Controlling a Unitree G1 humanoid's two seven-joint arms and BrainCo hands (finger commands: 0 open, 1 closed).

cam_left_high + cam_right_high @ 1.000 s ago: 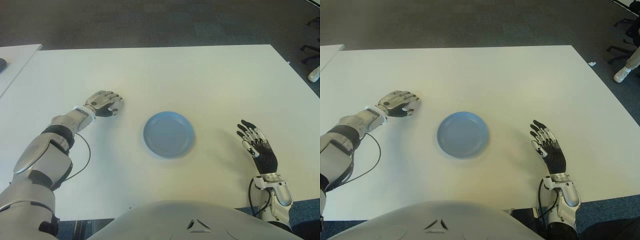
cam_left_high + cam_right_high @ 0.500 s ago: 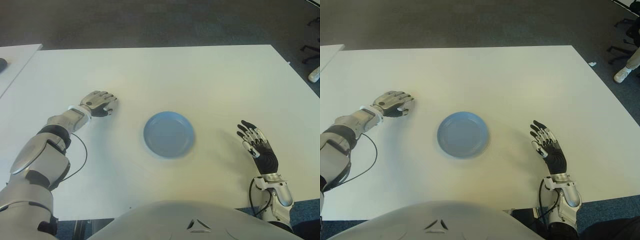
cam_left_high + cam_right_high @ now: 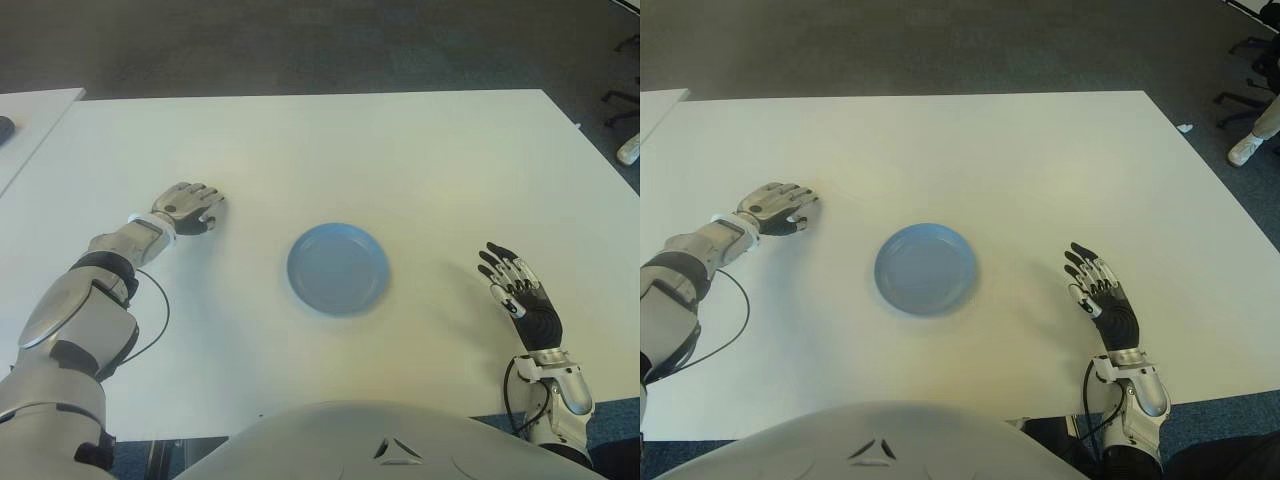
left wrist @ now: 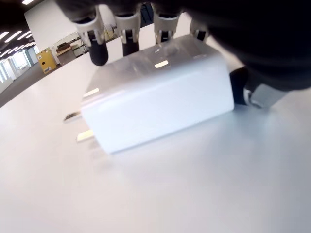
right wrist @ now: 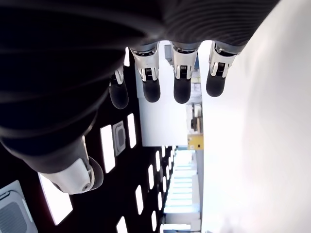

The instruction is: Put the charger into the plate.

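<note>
The left hand (image 3: 187,207) curls over a white charger (image 4: 155,99) on the white table (image 3: 400,150), left of the blue plate (image 3: 337,268); the right hand (image 3: 520,298) stays spread.

One white table (image 3: 400,150) showing in full, plus corner of second white table (image 3: 30,110) showing beyond its left edge. One blue plate (image 3: 337,268) sitting near middle of table, toward near edge. One white charger (image 4: 160,99) lying under left hand, two metal prongs (image 4: 77,127) sticking out of one end. Two robot hands showing: left hand (image 3: 188,206) toward left edge, right hand (image 3: 520,298) near right near corner. One shoe (image 3: 1245,149) showing on floor past far right corner.
</note>
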